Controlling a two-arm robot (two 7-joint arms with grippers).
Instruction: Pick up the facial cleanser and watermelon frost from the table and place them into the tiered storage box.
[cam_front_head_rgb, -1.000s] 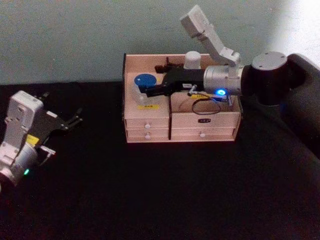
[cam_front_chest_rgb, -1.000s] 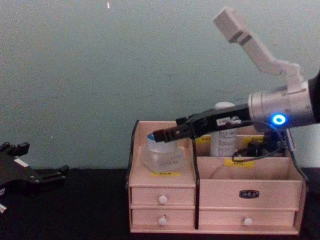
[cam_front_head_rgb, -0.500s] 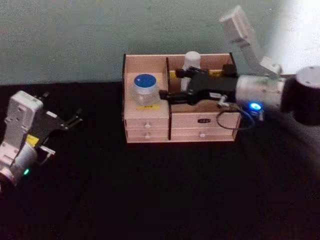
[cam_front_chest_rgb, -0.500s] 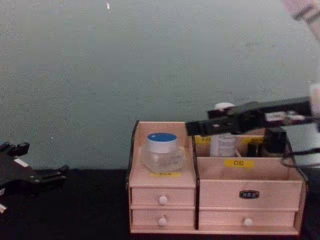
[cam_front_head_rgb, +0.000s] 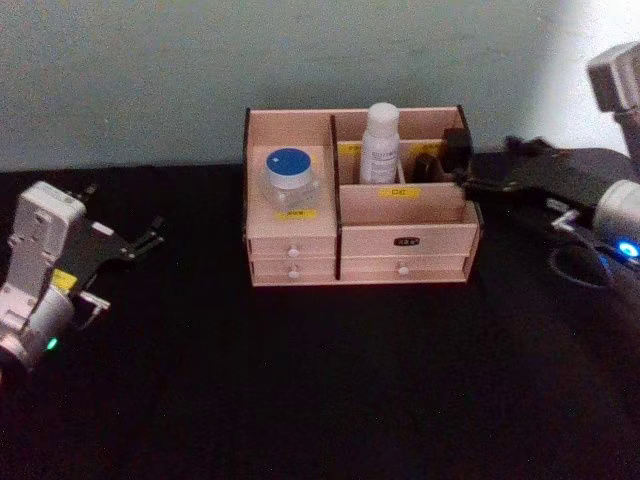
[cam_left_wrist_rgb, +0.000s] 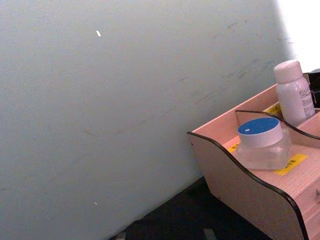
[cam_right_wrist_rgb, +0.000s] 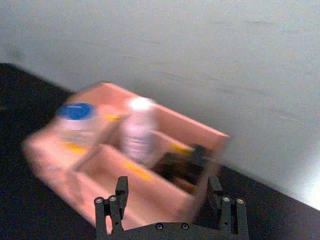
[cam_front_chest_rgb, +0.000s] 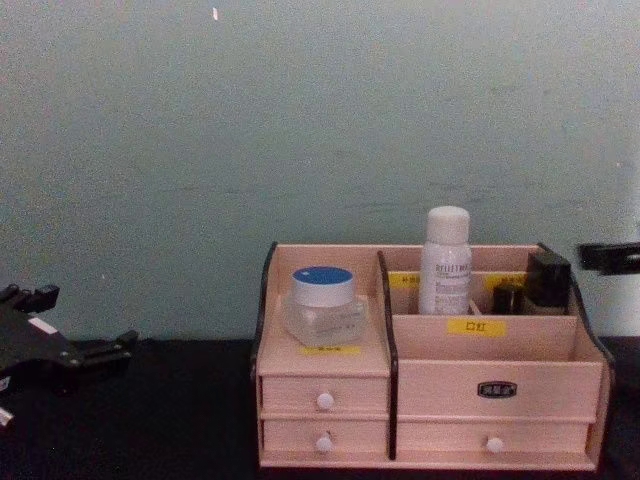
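Jaws of our right gripper (cam_right_wrist_rgb: 171, 199) stand spread wide and hold nothing, just beside the right end of the tiered storage box (cam_front_head_rgb: 358, 240), while our left gripper (cam_front_head_rgb: 143, 241), parked well to the box's left over the black table (cam_front_head_rgb: 320, 380), is also wide open. Inside the box, a white bottle (cam_front_head_rgb: 380, 143) stands upright in the rear middle compartment, and a blue-lidded clear jar (cam_front_head_rgb: 288, 178) sits in the left compartment.

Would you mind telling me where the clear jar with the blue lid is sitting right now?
The clear jar with the blue lid stands on the left shelf of the pinkish wooden storage box, above a yellow label and left of the white bottle.
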